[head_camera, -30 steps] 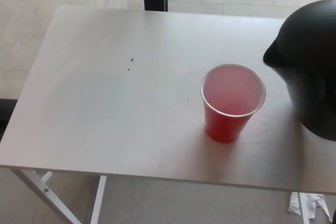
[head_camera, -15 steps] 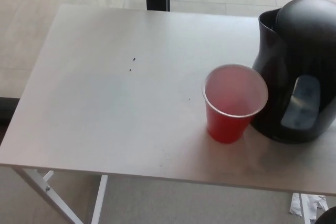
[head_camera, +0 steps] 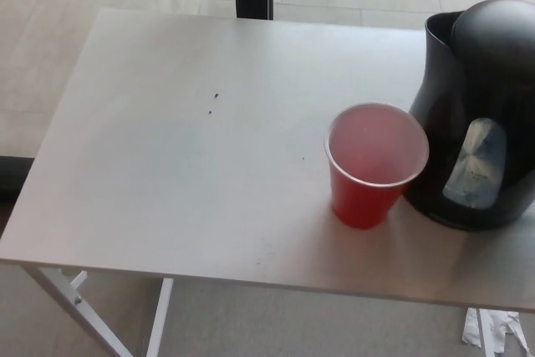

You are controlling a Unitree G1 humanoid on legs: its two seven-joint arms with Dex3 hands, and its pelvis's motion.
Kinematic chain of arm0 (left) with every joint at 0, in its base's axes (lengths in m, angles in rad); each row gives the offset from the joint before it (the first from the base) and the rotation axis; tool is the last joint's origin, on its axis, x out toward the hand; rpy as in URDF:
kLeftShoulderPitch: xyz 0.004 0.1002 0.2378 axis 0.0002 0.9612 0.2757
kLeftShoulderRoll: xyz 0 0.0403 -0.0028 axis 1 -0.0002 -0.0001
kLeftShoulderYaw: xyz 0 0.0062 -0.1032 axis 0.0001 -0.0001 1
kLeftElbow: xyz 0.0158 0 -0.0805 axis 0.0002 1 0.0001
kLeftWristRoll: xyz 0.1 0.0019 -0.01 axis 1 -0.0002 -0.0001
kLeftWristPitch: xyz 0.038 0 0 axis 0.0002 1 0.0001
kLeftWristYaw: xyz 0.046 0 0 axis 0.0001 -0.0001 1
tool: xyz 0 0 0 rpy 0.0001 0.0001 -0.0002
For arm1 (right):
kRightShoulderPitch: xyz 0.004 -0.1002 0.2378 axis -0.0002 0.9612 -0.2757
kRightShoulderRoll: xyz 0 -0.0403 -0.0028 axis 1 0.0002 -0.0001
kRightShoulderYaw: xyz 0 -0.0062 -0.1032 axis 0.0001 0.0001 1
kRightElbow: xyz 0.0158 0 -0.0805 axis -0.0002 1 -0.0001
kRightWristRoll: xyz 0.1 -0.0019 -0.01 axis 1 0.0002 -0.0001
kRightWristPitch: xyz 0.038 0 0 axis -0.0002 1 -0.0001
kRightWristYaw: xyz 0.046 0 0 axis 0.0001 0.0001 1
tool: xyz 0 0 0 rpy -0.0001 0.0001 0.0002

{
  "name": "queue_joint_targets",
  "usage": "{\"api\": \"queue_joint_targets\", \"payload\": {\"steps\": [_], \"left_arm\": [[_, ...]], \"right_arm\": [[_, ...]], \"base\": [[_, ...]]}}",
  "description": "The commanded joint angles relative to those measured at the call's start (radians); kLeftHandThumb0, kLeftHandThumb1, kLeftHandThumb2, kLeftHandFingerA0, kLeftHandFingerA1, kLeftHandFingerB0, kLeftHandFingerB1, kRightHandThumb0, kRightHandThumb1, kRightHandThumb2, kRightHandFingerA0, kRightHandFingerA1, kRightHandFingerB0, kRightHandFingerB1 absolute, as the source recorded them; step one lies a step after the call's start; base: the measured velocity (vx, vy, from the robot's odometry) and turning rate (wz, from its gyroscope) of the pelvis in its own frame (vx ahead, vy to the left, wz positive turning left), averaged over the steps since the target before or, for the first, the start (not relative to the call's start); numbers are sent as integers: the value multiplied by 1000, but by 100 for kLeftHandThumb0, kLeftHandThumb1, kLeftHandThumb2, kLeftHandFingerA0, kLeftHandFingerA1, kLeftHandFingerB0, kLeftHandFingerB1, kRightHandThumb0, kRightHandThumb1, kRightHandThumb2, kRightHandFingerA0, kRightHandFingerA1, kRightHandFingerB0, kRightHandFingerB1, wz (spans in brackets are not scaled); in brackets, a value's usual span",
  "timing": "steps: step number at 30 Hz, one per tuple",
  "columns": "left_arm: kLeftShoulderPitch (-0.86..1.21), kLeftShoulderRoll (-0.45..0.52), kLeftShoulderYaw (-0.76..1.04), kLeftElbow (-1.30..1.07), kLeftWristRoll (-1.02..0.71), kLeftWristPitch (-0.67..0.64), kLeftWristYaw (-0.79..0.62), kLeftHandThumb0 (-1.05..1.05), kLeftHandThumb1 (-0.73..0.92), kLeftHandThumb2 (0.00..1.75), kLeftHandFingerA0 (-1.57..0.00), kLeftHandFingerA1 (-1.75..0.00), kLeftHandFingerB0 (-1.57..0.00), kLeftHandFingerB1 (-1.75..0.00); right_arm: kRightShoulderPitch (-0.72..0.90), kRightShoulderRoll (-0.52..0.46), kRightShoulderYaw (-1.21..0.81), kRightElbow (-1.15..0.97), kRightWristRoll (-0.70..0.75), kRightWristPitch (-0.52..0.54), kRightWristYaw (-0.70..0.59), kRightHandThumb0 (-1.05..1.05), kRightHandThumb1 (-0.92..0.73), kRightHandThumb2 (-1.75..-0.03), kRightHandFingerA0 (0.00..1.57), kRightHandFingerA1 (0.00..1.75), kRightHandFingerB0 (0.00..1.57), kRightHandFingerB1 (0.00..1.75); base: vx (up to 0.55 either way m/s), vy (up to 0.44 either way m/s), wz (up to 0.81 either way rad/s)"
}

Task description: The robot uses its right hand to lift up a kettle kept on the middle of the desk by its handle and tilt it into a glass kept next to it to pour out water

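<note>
A black kettle (head_camera: 476, 114) is standing upright on the white worktop (head_camera: 184, 173), touching a red cup (head_camera: 374, 165) at its left. No readable writing is showing. Neither robot hand is appearing in view.

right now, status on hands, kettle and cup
Both hands out of view. Black kettle upright on the desk, beside the red cup. Nothing in the way.
</note>
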Motion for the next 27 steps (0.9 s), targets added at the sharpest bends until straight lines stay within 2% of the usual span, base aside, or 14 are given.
{"api": "queue_joint_targets", "payload": {"steps": [1, 2, 7, 10, 14, 15, 16, 18, 19, 20, 22, 23, 26, 27], "left_arm": [[29, 7, 11, -4, -12, 5, -1, -105, 44, 124, -65, -62, -36, -110], [28, 7, 12, -4, -14, 11, -1, -105, 41, 122, -64, -61, -36, -110], [21, 7, 18, 7, -20, 12, -3, -105, 56, 91, -63, -65, -38, -112], [24, 8, 16, 9, -16, 3, -4, -105, 43, 123, -63, -61, -38, -110], [30, 8, 11, 9, -10, -3, -3, -105, 44, 122, -66, -62, -37, -108], [28, 4, 13, 6, -14, 7, 1, -105, 57, 92, -64, -64, -39, -109], [29, 3, 13, 6, -14, 7, 1, -105, 43, 122, -66, -62, -37, -107], [31, 2, 15, 11, -16, -3, -2, -105, 58, 92, -64, -63, -38, -109], [34, 2, 17, 14, -16, -4, -2, -105, 43, 123, -63, -60, -38, -108], [34, 3, 17, 17, -16, -5, -1, -105, 43, 123, -63, -60, -38, -108], [30, 5, 20, 24, -20, -6, -8, -105, 42, 122, -63, -62, -36, -110], [27, 6, 21, 26, -20, -6, -8, -105, 42, 122, -63, -62, -36, -110], [22, 7, 22, 29, -20, -1, 0, -105, 57, 93, -64, -65, -37, -112], [22, 8, 22, 29, -20, 2, 1, -105, 57, 93, -63, -66, -36, -113]], "right_arm": [[161, -178, 138, 18, 170, -134, 205, -89, -47, -77, 0, 0, 0, 0], [174, -196, 151, 9, 168, -132, 208, -95, -56, -57, 0, 0, 0, 0], [217, -234, 146, -51, 279, -127, 205, -96, -55, -58, 0, 0, 0, 0], [242, -251, 129, -87, 322, -136, 190, -86, -47, -73, 0, 0, 0, 0], [279, -289, 98, -117, 366, -121, 192, -85, -50, -69, 0, 0, 0, 0], [299, -304, 89, -124, 379, -130, 195, -88, -58, -58, 0, 0, 0, 0], [306, -305, 78, -134, 390, -125, 196, -86, -57, -58, 0, 0, 0, 0], [363, -330, 34, -160, 422, -130, 207, -90, -50, -72, 0, 0, 0, 0], [376, -344, 15, -143, 443, -138, 210, -94, -46, -72, 0, 0, 0, 0], [392, -358, -14, -121, 467, -149, 217, -94, -46, -72, 0, 0, 0, 0], [437, -374, -103, -85, 538, -188, 224, -99, -58, -88, 0, 25, 0, 0], [436, -375, -100, -86, 541, -187, 221, -105, -57, -97, 0, 49, 0, 26], [479, -371, -251, 5, 591, -201, 129, -101, -65, -97, 0, 15, 0, 3], [481, -370, -322, 56, 619, -197, 83, -95, -50, -73, 0, 0, 0, 0]], "base": [[0, 0, 0], [0, 0, 0], [0, 0, 0], [0, 0, 0], [0, 0, 0], [0, 0, 0], [0, 0, 0], [0, 0, 0], [0, 0, 0], [0, 0, 0], [0, 0, 0], [0, 0, 0], [0, 0, 0], [0, 0, 0]]}}
